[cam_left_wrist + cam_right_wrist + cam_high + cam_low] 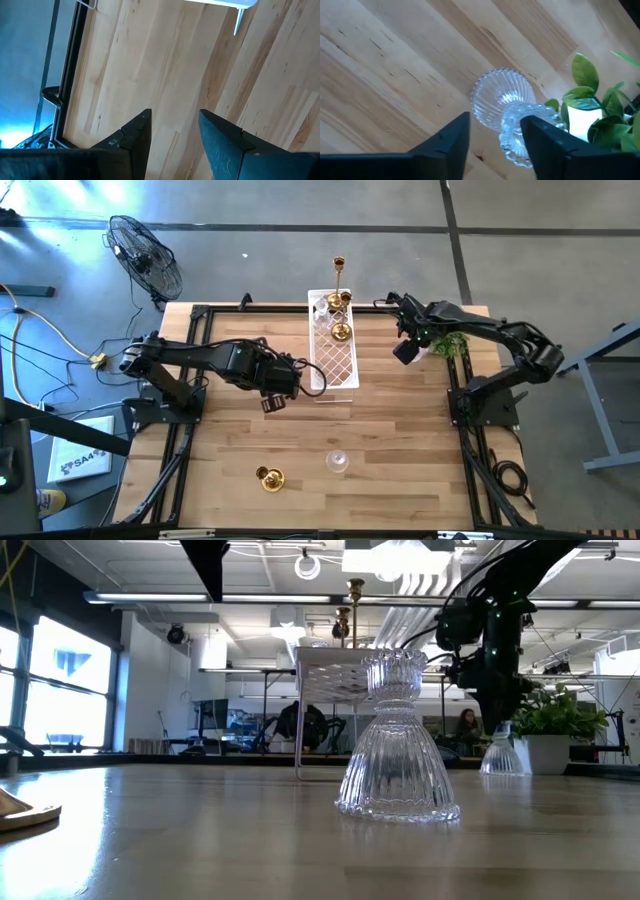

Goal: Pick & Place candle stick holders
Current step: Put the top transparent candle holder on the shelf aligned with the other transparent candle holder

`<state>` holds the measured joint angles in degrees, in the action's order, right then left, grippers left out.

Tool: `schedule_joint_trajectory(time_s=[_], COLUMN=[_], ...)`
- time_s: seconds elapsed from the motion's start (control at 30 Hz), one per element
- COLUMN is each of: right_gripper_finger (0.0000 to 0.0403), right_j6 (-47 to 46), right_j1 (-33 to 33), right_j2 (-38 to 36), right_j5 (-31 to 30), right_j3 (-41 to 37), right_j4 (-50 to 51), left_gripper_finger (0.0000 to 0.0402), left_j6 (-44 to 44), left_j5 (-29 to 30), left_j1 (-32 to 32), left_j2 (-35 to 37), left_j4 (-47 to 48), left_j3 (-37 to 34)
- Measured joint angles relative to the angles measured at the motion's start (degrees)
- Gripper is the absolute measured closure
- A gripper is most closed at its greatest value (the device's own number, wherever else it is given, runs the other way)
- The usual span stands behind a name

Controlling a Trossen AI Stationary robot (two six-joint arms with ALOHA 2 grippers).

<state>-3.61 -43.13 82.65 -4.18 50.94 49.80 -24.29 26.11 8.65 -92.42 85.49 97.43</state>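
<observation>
Right wrist view: the right hand (495,132) hovers with fingers spread, unclosed, over a ribbed clear glass candle holder (506,110) standing on the pale wooden worktop (395,65) beside a small green plant (600,105) — likely the approach to a pick. Next it needs a careful grip; the glass looks slippery. The left hand (174,127), open and empty, waits near the white lattice tray (335,350).

Left arm extends from its base toward centre, its tool (271,402) angled downward with fingers (134,137) parted and nothing between them. Right arm reaches inward from its base, its tool (402,352) pointing down, fingers (451,140) parted.
</observation>
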Motion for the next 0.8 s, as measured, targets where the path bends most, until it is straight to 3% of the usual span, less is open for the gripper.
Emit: schedule_joint_trajectory(time_s=[0.27, 0.8], right_gripper_finger=[0.0374, 0.0378], right_j6=[0.8, 3.2], right_j1=[0.1, 8.0], right_j2=[0.0, -0.2], right_j5=[-1.3, -8.9], right_j3=[0.0, -0.1], right_j4=[0.3, 1.6], left_gripper_finger=[0.0245, 0.0245], left_j6=[0.0, -1.5], left_j5=[0.0, -1.7], left_j1=[0.0, 0.0], left_j2=[0.0, -0.5], left_j4=[-0.2, -1.6], left_j3=[0.0, -0.1])
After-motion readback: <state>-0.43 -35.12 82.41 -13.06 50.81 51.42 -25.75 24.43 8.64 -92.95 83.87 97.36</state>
